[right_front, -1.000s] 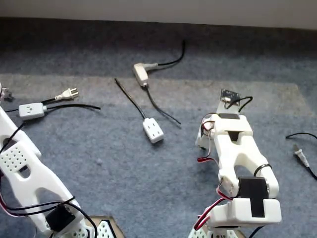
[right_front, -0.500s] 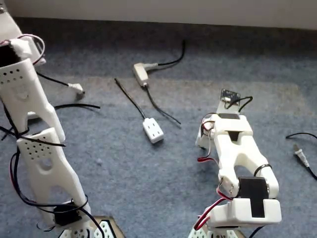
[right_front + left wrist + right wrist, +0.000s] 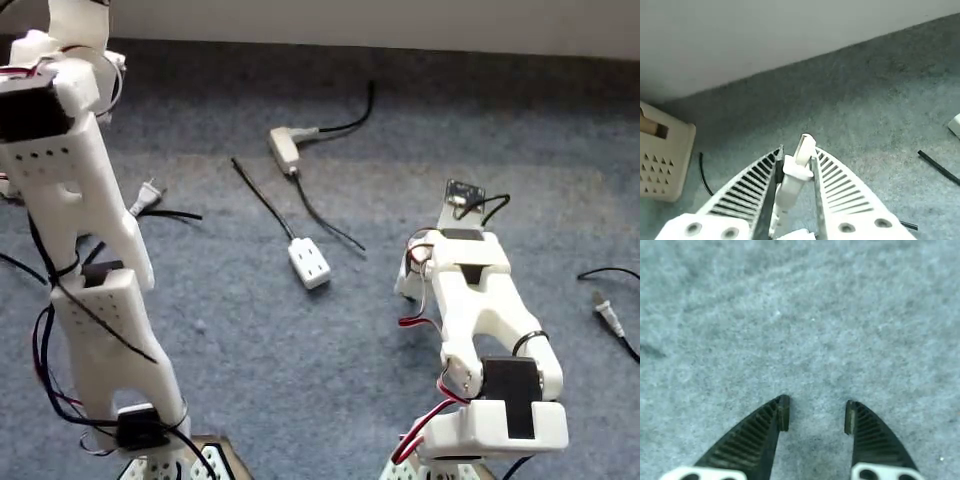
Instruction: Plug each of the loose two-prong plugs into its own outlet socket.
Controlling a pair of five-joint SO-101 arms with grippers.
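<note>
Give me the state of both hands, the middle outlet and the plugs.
left hand, shut on a white connector
white connector, gripped, off the carpet
right hand, open, empty
white outlet, on carpet, sockets empty
pronged plug, loose on carpet
far-right plug, loose on carpet

High view: fixed overhead, looking down and forward over the grey-blue carpeted bench [image 3: 230, 330] to the pale wall [image 3: 400, 20] along the frame's top.
Left wrist view: raised, behind the left claw [image 3: 797, 152] and its clamped white connector [image 3: 787, 190], facing the wall.
Right wrist view: behind the right claw [image 3: 816, 407], close above the carpet, facing down.
Shared: carpet in all; wall foot in high and left wrist views.
</note>
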